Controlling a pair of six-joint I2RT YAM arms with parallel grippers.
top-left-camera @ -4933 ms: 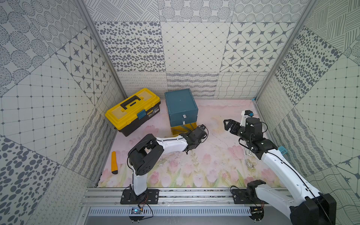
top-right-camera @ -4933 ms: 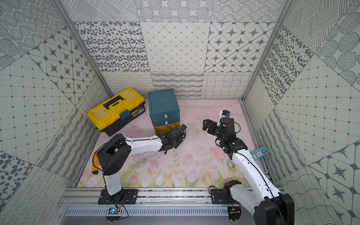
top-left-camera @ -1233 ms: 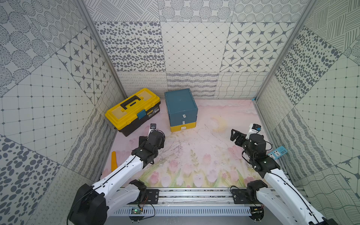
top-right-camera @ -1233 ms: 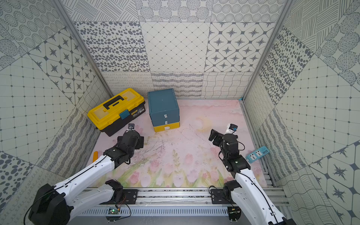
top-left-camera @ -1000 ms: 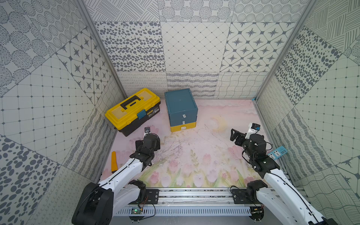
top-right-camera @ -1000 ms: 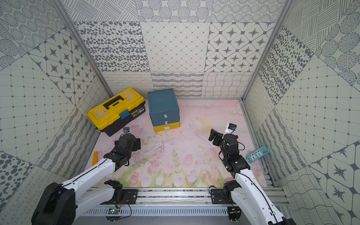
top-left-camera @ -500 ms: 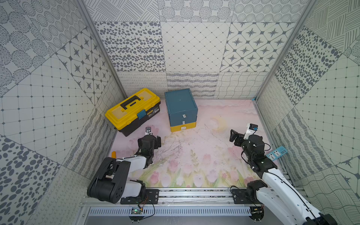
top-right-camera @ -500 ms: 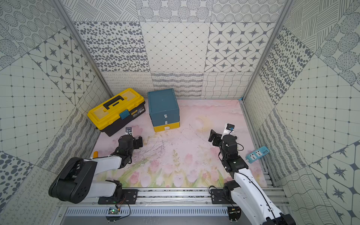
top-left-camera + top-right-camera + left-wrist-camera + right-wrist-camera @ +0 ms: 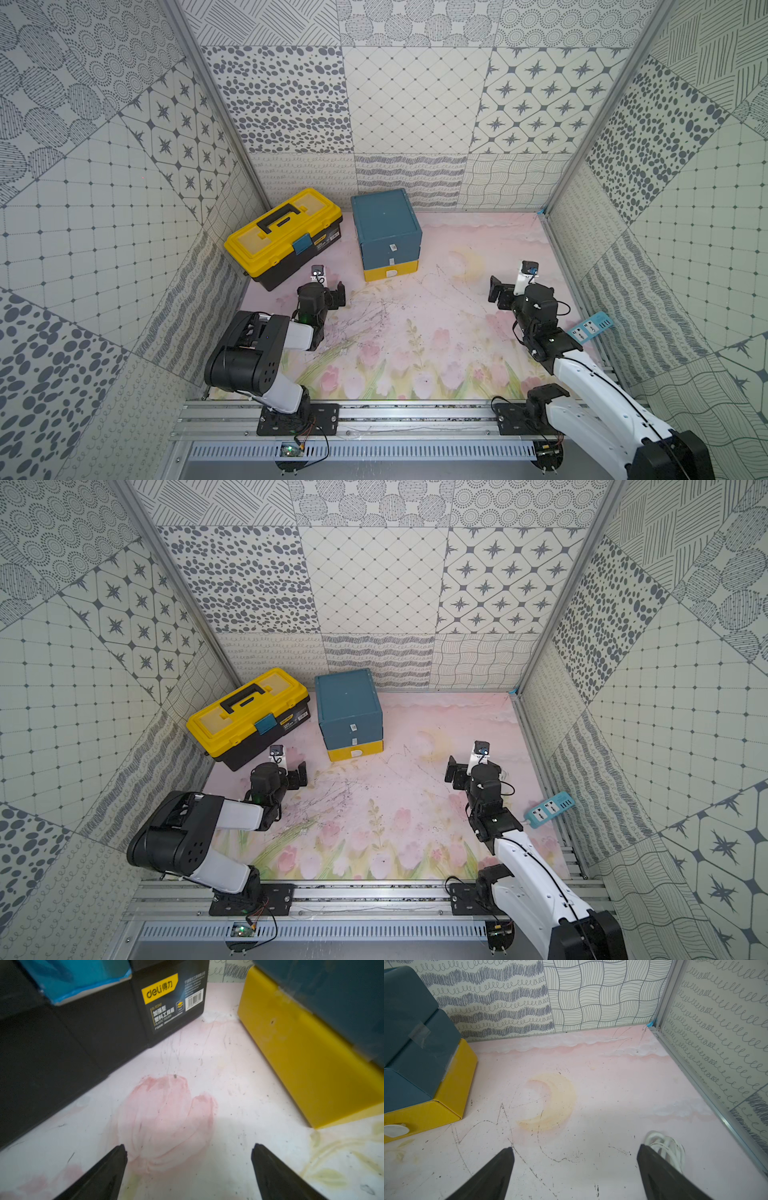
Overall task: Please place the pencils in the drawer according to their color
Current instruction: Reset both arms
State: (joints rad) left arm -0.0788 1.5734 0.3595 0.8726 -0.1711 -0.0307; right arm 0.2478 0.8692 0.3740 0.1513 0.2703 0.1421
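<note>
Pink mat [image 9: 415, 332]: one drawer cabinet [image 9: 384, 220], one toolbox [image 9: 282, 232]

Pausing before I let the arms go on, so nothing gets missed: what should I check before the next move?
1. left gripper open and empty: ok.
2. right gripper open and empty: ok.
3. drawers all shut: ok, as far as both top views show.
4. No pencils loose on the mat: ok, none in view.
5. pencils sorted by colour inside: cannot tell, fronts closed.
6. cable clear of the right gripper: cannot tell, it lies close beside it.
</note>
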